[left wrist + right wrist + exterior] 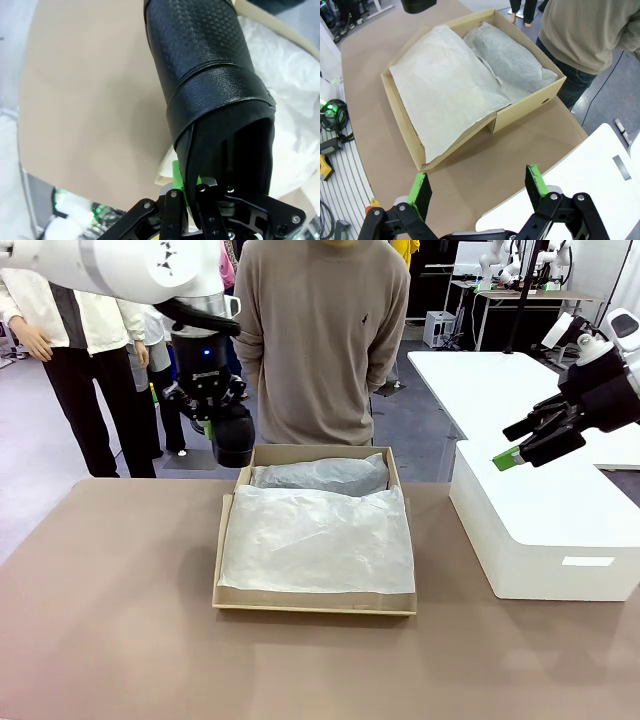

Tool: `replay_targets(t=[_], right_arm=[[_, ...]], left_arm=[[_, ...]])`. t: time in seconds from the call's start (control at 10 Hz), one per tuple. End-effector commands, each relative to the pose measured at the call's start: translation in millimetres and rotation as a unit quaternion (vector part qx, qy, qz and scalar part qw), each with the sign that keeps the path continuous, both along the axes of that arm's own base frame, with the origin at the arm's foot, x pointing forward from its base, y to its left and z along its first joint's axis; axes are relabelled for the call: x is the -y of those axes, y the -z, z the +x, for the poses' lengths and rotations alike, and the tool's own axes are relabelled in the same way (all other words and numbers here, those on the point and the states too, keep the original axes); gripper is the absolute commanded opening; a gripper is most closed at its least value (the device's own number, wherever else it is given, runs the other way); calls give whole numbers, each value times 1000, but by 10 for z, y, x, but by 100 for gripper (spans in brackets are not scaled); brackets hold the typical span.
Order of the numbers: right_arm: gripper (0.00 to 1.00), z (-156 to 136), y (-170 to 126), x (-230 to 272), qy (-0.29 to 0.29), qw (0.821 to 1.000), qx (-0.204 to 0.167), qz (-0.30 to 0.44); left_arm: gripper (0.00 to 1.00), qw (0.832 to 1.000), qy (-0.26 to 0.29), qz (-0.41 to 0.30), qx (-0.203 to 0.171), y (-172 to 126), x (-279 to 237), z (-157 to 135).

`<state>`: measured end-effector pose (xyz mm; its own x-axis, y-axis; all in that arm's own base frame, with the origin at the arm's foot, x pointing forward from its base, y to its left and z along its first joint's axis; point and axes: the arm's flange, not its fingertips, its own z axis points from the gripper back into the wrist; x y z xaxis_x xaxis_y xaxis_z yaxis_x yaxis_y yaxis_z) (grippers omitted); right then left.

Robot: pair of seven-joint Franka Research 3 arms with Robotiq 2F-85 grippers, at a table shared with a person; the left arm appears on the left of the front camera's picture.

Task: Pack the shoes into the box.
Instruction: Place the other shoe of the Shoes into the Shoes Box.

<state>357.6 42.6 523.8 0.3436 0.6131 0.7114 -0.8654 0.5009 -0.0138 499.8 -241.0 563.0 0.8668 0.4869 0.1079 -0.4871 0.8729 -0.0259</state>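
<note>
My left gripper (213, 423) hangs over the table just beyond the far left corner of the box (315, 602), shut on a glossy black shoe (233, 443). In the left wrist view the shoe (210, 85) points away from the camera, and my gripper (187, 192) pinches the rim of its opening. White tissue paper (320, 540) covers the near half of the tan cardboard box. A greyish bulge (320, 476) lies under tissue in the far half. My right gripper (510, 455) is open and holds nothing, above the white block. Its view looks down on the box (520, 112).
A large white block (540, 540) stands on the table right of the box. A person in a beige sweater (320, 340) stands at the far edge behind the box. Bare brown table (110, 620) lies to the left and in front.
</note>
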Motion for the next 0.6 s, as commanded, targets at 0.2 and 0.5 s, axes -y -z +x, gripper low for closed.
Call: replay_targets(t=[0.2,0.5], right_arm=[[100,33,13,14,-12,1000,10,14],[100,33,13,14,-12,1000,10,14]], left_arm=[[0,995,-100,-12,-7,-137,507,77],[0,997,-80,-19,-7,-59,515,40]])
